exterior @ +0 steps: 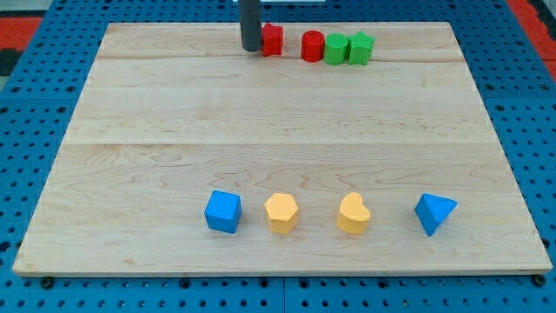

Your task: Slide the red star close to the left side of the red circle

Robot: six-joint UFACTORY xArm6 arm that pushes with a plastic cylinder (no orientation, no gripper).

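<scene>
1. Wooden board (278,113) lying flat on a blue pegboard table (35,104), filling most of the view.
2. Dark rod (250,22) coming down from the view's top, just left of centre.
3. My tip (251,49) resting on the board near its top edge, touching or all but touching the left side of the red star (273,39); exact contact hard to tell.
4. No jaws on this tool, so nothing spread, pressed together or pinching: just a plain rod end set against the star's left flank.
5. Red star partly hidden behind the rod, standing on the board near the top edge, left of the red circle (313,45), with a small strip of bare wood between the two.
6. Red circle touching or nearly touching the green circle (336,48) on its right.
7. Green star (360,48) close against the right of the green circle, ending the top row.
8. Second row near the view's bottom, well apart from the top row and from my tip.
9. From the view's left to right in that row: blue cube (222,211), yellow hexagon (281,212), yellow heart (354,214), blue triangle (433,212).
10. Those four blocks spaced apart, none touching another.
</scene>
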